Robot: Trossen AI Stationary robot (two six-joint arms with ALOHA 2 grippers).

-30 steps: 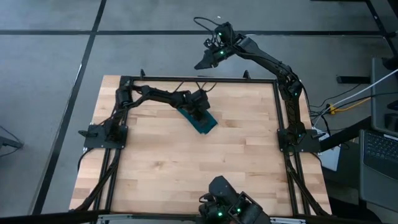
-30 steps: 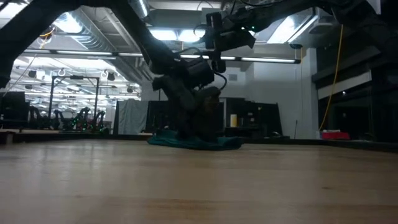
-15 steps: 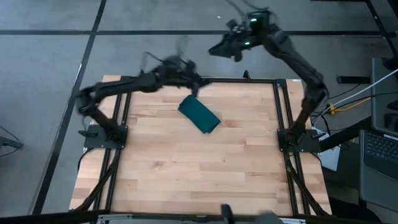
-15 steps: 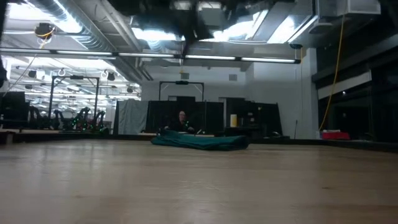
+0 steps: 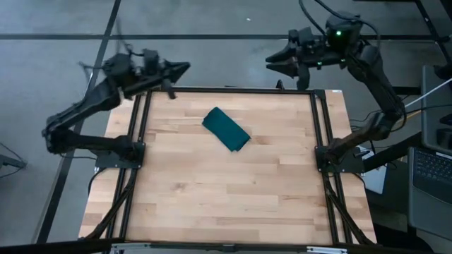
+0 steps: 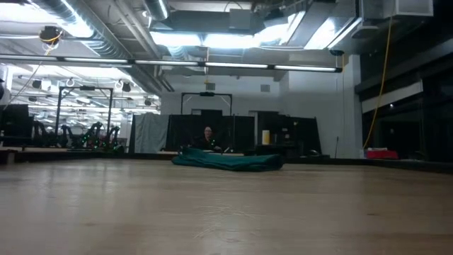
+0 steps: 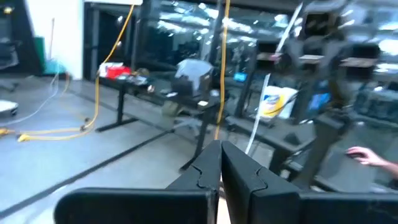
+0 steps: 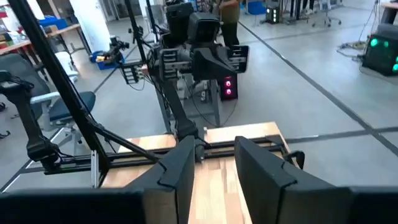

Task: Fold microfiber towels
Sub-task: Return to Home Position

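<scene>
Teal microfiber towel lies folded, well apart from both empty grippers, one end slanting toward the closed-up left gripper; right gripper gapes.

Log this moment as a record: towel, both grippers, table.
towel: folded, lying on the table's far half, nothing touching it
left gripper: shut, empty, up by the far edge, left of centre
right gripper: open, empty, up by the far edge, right of centre
table: light wood, black frame
</scene>
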